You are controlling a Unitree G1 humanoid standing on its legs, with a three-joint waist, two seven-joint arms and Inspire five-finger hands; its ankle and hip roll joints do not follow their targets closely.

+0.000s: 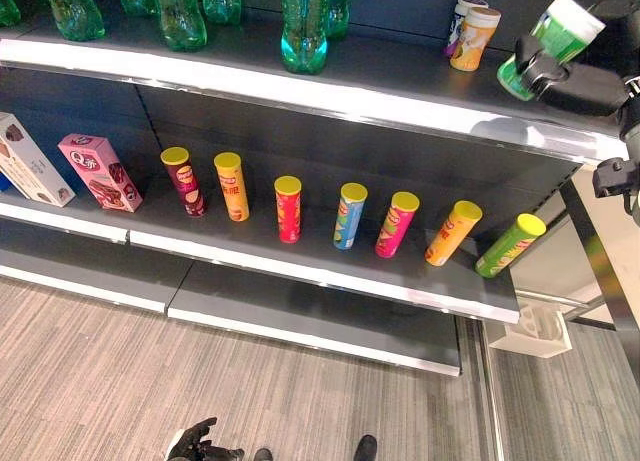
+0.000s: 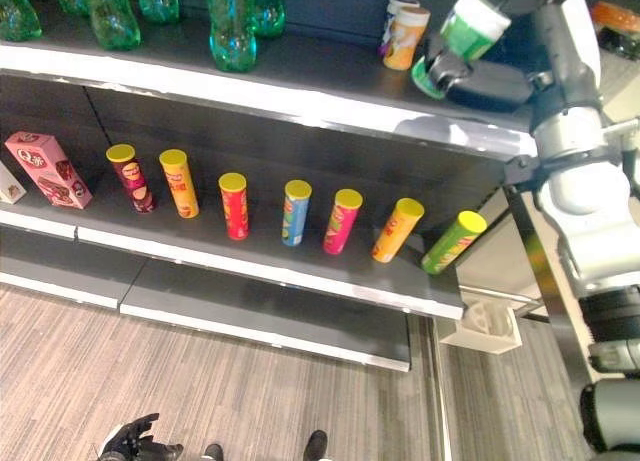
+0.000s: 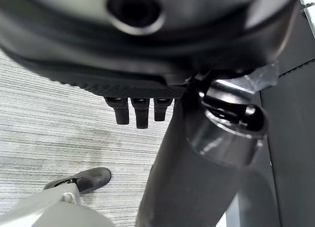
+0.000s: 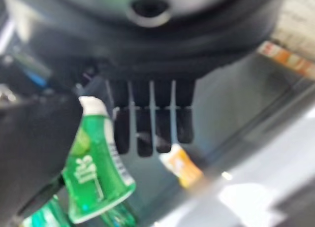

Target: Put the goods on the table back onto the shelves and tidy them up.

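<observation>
Right hand (image 2: 490,76) is clamped round a green cup (image 2: 462,39), tilted with its white lid up and toward the palm, just above the top shelf (image 2: 300,96). The orange cup (image 2: 405,36) stands on that shelf just beside it, on its left, so set-down looks close. Left hand (image 1: 192,443) hangs relaxed and empty, well below the shelf.

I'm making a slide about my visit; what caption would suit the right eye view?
The right robot hand lifts a green cup over the top shelf, above a row of yellow-lidded tubes.

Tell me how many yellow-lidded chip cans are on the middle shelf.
7 yellow-lidded chip cans, one row left to right. None looks hidden.
</observation>
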